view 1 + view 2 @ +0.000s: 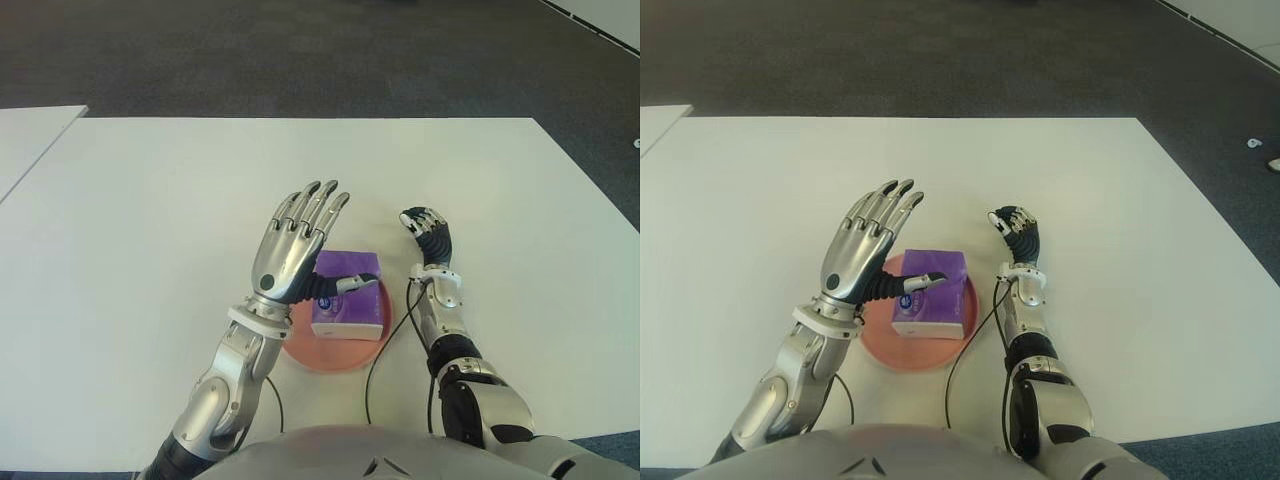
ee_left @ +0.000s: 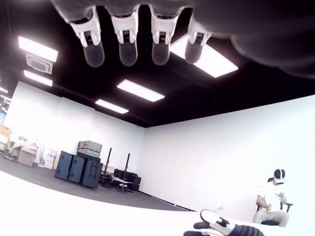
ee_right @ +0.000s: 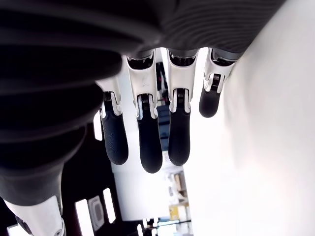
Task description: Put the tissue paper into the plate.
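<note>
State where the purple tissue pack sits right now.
The tissue pack lies in the pink plate on the white table, between the open left hand and the right hand.

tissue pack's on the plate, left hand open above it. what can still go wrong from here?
1. Left hand hangs open just left of the tissue pack, thumb over it; pulling back could clip the pack and push it off the pink plate.
2. Right hand's cable runs beside the plate rim; arm motion could drag the plate.

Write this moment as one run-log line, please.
tissue pack: in plate | left hand: open, above plate's left side | right hand: idle, right of plate
</note>
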Robot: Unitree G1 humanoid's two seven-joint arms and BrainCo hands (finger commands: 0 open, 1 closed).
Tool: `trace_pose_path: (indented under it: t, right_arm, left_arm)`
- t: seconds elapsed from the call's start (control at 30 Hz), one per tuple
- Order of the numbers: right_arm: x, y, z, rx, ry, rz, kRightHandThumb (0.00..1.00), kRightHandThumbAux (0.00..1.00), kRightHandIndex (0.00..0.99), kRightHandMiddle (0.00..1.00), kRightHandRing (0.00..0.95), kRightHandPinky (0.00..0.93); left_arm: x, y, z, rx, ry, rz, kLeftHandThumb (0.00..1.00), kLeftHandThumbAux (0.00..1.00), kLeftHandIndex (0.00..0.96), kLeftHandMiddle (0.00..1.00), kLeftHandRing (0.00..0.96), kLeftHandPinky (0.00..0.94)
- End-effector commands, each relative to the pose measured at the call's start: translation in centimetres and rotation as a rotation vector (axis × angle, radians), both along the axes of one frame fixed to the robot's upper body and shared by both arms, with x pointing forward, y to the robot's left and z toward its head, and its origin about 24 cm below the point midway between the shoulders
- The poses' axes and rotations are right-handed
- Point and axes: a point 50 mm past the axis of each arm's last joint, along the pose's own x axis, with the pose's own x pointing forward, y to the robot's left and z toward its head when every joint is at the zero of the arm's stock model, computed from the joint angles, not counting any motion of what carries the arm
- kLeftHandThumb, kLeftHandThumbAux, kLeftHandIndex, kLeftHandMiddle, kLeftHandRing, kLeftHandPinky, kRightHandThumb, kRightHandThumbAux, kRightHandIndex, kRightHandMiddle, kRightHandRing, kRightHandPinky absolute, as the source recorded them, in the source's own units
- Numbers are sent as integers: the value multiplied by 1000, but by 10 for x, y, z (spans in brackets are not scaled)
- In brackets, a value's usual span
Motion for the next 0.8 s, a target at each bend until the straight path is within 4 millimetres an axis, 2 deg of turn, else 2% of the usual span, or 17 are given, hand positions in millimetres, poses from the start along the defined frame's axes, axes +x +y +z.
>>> trace_pose_path:
  t: [0.03, 0.53, 0.7, 0.8]
  right_arm:
    - [-35, 7, -52, 70, 263, 3, 700, 722, 414, 454, 396, 216]
    - [-33, 7, -53, 58, 271, 38, 699, 721, 416, 464, 427, 261]
    - [-33, 7, -54, 51, 281, 37, 697, 722, 415, 458, 419, 237]
    - [-34, 7, -54, 46, 279, 25, 696, 722, 413, 456, 411, 217]
  left_arm:
    - [2, 1, -1, 1, 33, 2, 246, 148, 0, 0, 0, 0]
    - [9, 7, -1, 28, 65, 21, 214, 137, 0, 0, 0, 0]
    - [28, 31, -13, 63, 97, 95, 198, 138, 0, 0, 0, 0]
    - [42, 54, -21, 90, 111, 179, 185, 135, 0, 0, 0, 0]
